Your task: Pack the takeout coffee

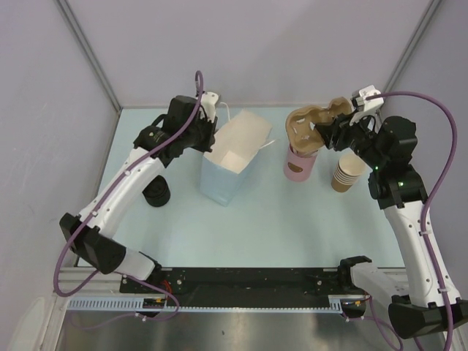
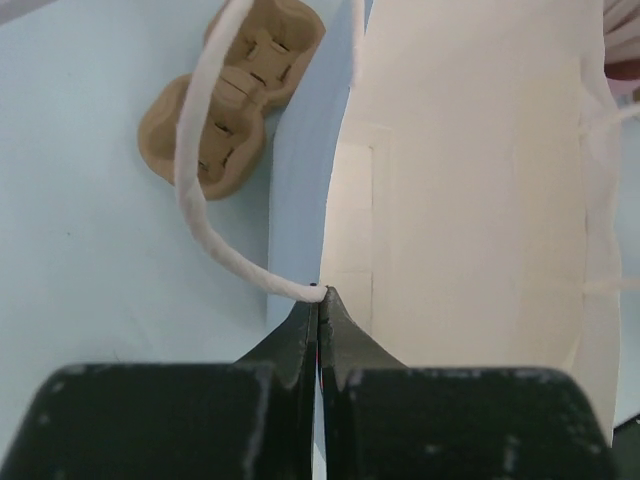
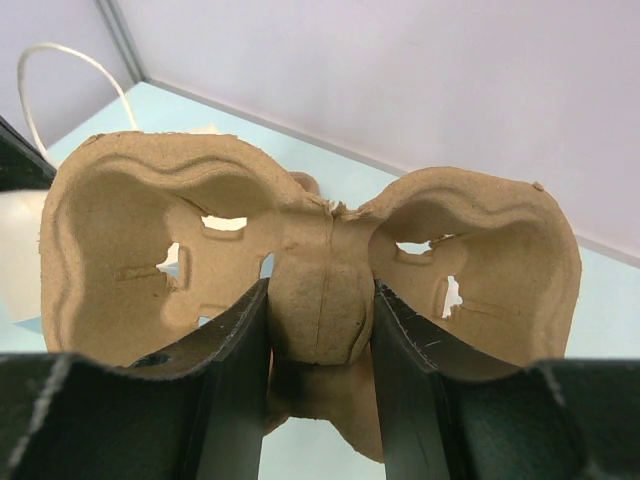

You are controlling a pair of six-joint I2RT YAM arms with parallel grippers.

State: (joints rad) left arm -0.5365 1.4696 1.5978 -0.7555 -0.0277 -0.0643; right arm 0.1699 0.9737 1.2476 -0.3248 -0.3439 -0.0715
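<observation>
Left pincer (image 2: 318,300) clamped shut on white cord handle (image 2: 182,175) at far rim of paper bag (image 1: 225,157). Right pincer (image 3: 320,300) gripping centre ridge of pulp cup carrier (image 3: 130,250), aloft right of bag, over pink cup (image 1: 297,167). Black lid (image 1: 156,194) on desk (image 1: 278,227) left of bag, partly under left arm; whatever sits beneath lid not discernible. Nested tan cups (image 1: 347,174) further right of bag.

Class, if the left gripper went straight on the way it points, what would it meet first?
Probably the paper bag, whose rim edge lies just beyond the left gripper, shut on the bag's handle cord.
</observation>
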